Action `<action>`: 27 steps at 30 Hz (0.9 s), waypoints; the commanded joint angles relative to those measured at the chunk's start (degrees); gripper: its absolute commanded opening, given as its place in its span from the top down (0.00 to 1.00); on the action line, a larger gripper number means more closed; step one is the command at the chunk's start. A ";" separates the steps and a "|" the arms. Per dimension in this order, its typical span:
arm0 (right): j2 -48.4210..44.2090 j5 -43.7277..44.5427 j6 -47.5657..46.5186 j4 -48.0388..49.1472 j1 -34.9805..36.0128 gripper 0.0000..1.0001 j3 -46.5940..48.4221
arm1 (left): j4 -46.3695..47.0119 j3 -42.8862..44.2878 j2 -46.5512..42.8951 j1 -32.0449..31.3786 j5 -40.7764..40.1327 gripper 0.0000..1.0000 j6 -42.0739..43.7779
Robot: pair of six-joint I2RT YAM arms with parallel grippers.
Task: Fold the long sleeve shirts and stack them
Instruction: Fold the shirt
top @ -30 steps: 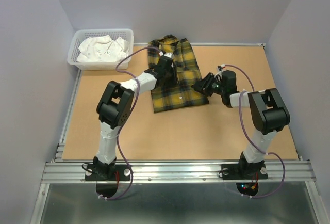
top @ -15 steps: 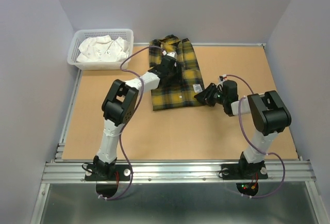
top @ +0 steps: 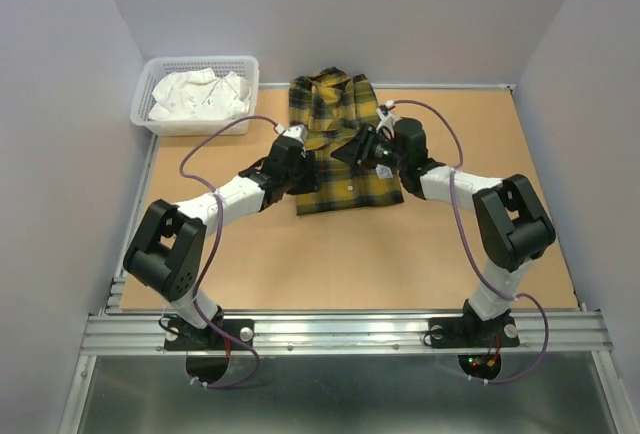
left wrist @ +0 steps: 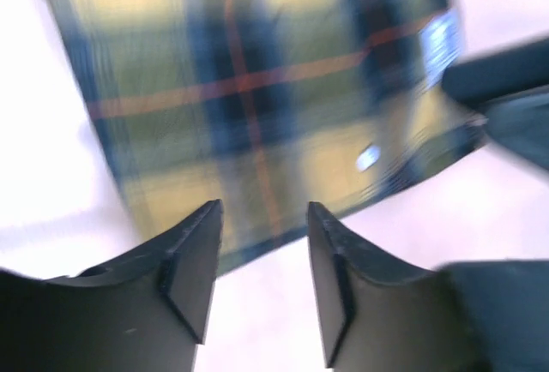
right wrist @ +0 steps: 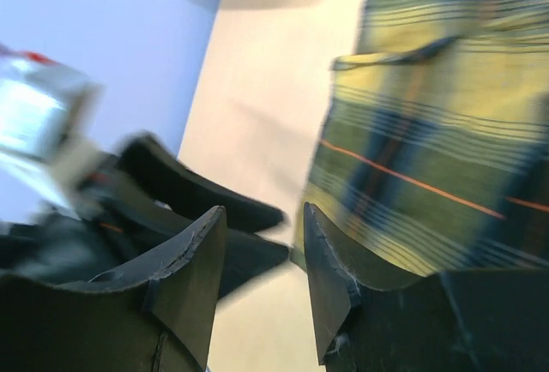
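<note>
Fingertips (left wrist: pixel 202 243) of the left gripper (top: pixel 297 154) are sharp in the wrist view; only the cloth beyond them is smeared by motion blur. No cloth is touched. From above, the middle of the yellow plaid shirt (top: pixel 345 186) is covered by both grippers, and its sleeves cannot be made out.

Left fingers are held apart with nothing between them. The shirt's near edge and bare table (top: pixel 300 254) are seen through the gap. The right gripper (top: pixel 357 146) is likewise parted and empty; past its gap, in its own wrist view, the left gripper's dark fingers are seen.

The shirt lies folded at the far middle of the table, collar toward the back wall. It is near a white basket (top: pixel 190 127) in which pale cloth (top: pixel 200 89) is heaped.

Against a second ago:
- The left gripper, then up by the collar, is found drawn back and raised, at the shirt's left edge.
- The right gripper, then with its fingers at the shirt's right edge, is now placed over the shirt's right half.
</note>
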 commanded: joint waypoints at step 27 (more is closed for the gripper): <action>5.91 -2.94 0.59 9.19 -5.90 0.57 -14.38 | -1.80 -11.84 6.74 2.63 0.75 0.69 -3.11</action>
